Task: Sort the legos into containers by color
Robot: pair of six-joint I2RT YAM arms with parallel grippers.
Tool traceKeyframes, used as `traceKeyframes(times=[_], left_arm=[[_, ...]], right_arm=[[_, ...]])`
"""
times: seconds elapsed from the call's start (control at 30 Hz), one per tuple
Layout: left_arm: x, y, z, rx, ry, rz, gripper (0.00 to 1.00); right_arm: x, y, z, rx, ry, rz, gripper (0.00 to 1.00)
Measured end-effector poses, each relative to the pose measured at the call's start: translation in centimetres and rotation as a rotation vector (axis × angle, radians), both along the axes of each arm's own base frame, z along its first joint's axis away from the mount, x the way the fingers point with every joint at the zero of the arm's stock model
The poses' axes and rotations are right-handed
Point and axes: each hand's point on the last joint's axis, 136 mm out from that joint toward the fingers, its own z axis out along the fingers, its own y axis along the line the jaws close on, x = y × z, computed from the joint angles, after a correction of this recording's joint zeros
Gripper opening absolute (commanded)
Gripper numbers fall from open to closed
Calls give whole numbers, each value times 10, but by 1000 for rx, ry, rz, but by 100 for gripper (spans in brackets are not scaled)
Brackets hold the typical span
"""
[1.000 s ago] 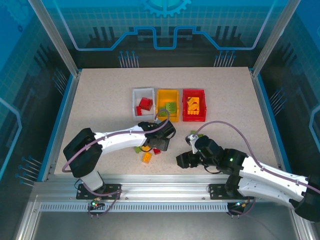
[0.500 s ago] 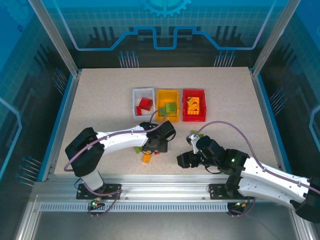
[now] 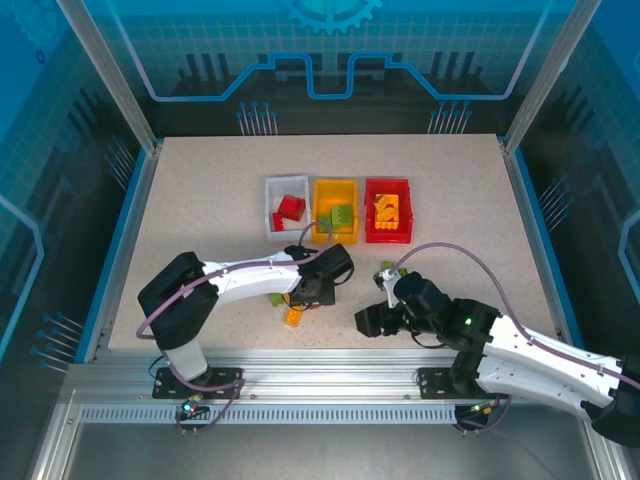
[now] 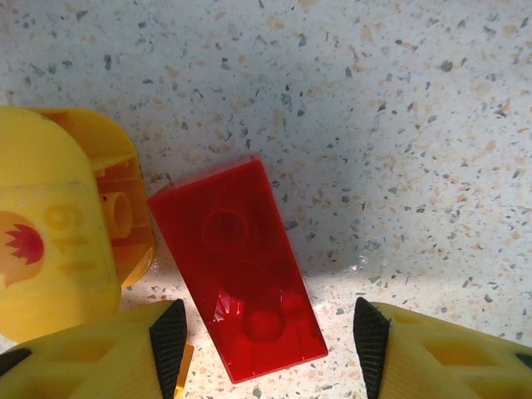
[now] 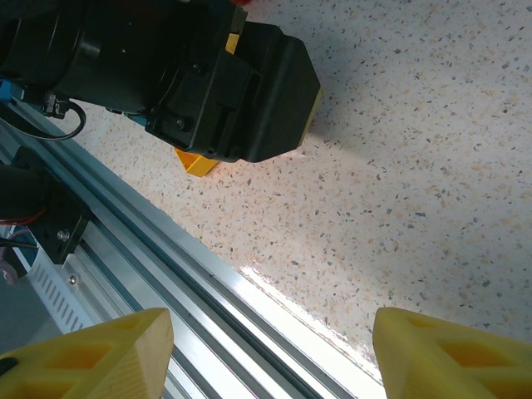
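Since a second ago my left arm (image 3: pixel 245 278) has drawn its elbow a little to the right and dropped closer over the loose bricks, while my right arm (image 3: pixel 520 350) has hardly budged. On the left wrist camera the left gripper (image 4: pixel 266 337) straddles the near end of a red brick (image 4: pixel 237 266) lying flat on the worktop (image 3: pixel 200 220). Its jaws stand at a middling width with a small gap on each side, so neither pad touches the brick. A round yellow piece (image 4: pixel 58 249) sits just beside the brick, on its left in that view. From above, a green brick (image 3: pixel 275 298) and an orange brick (image 3: pixel 293 316) lie near the left gripper. Farther back stand the white bin (image 3: pixel 270 190) with red bricks in it, the yellow bin (image 3: pixel 320 195) with green ones, and the red bin (image 3: pixel 404 200) with yellow-orange ones. The right gripper (image 5: pixel 274 349) is spread wide and holds nothing, hanging over the near edge of the worktop beside the aluminium rail (image 5: pixel 166 291). Another green piece (image 3: pixel 390 268) lies close to it.
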Motion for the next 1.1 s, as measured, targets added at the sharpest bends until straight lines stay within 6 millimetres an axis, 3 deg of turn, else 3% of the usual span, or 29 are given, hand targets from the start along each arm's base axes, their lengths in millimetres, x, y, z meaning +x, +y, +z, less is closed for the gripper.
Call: traceKeyframes(times=[0.23,0.4,0.47,0.6,0.7,0.8,0.97,1.1], left_arm=[[1,-1,-14,24,14,-2,48],[2,-3,-23,39,23,-10,30],[5,-6,-21,34,8,-18,25],[14,-6,-12,47,-34,-36,24],[27,-3,10,34,-80,-39,25],[55,12,48,-24,-153,-6,25],[126,57,107,-118,-271,71,26],[170,74,123,-161,-303,53,26]], right_arm=[[0,0,0,0,0,0,66],[0,0,0,1,-1,-1,66],[0,0,1,3,-2,0,66],[0,0,1,3,-3,-2,65],[2,0,1,1,-8,-6,65],[8,4,3,-6,-21,-11,64],[34,32,25,0,-73,-11,61],[69,57,53,39,-122,-48,60]])
